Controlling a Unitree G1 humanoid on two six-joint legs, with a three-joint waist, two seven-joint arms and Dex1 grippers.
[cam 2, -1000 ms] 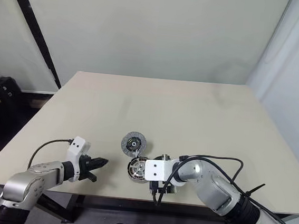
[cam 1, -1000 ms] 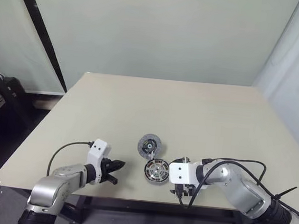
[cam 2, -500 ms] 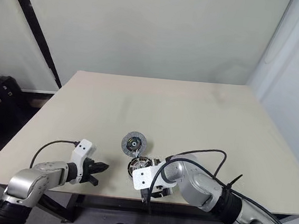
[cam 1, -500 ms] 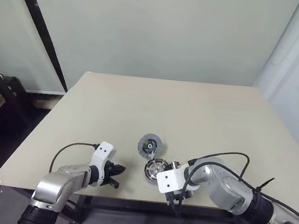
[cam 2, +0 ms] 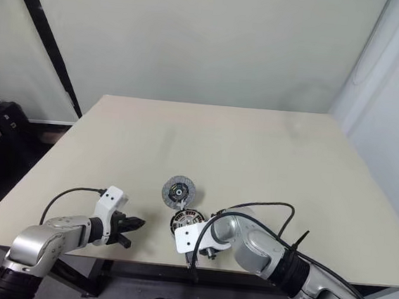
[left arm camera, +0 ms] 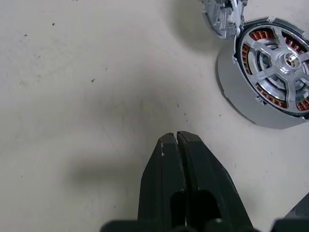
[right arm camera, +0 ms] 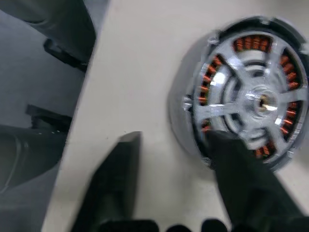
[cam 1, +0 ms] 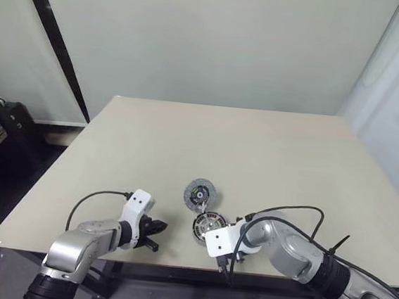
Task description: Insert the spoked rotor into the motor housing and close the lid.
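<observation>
The right end effector (right arm camera: 176, 145) was held part-open astride the motor housing's (right arm camera: 251, 96) rim, apparently to grip it, the spoked rotor (right arm camera: 263, 101) seated inside.

Both head eyes look down from above over the beige rectangular table (cam 1: 269, 156); each wrist camera looks closely at the round copper-wound motor housing (left arm camera: 275, 67).

table (cam 1: 269, 156) beige, bearing parts | motor housing (cam 1: 207, 226) w/ spoked rotor (left arm camera: 285, 62) sitting inside, nr front edge | lid (cam 1: 200, 192) lying just behind it
</observation>
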